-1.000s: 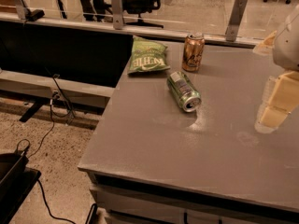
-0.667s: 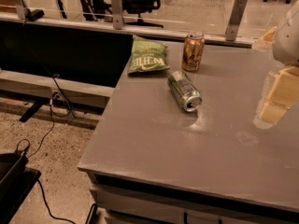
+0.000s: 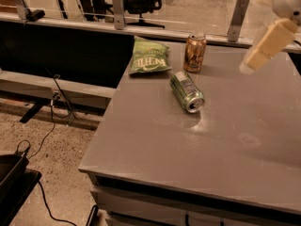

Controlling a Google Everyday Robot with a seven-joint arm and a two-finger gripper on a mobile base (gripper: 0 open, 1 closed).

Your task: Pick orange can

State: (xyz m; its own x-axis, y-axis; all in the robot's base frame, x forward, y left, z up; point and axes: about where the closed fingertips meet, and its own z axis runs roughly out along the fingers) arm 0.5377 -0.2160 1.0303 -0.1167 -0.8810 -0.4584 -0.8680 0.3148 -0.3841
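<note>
the step in hand looks like the approach: nothing is held yet, and the pale cream, block-shaped gripper (image 3: 266,49) hangs in the air over the far right part of the flat grey table (image 3: 225,145), at the end of a white arm that enters from the upper right corner. whether the gripper is open or closed cannot be told from this view. the copper-orange metallic drink can with its silver top (image 3: 194,53) stands upright near the table's far edge, well to the left of the gripper and apart from it. just to the can's left lies a crinkled green chip bag (image 3: 149,56), and just in front of it a green and silver can (image 3: 187,91) rests on its side, its open end toward the camera. as a judgement, the next move calls for bringing the gripper leftward and down to the orange can's mid-height, coming in from the right or from above so that it does not knock the lying can, which would roll easily, or brush the bag. compared with the view a second ago, the gripper has risen and shifted toward the far edge of the table, now sitting about level with the orange can in the frame rather than lower over the right side; the three items on the table have not moved.
</note>
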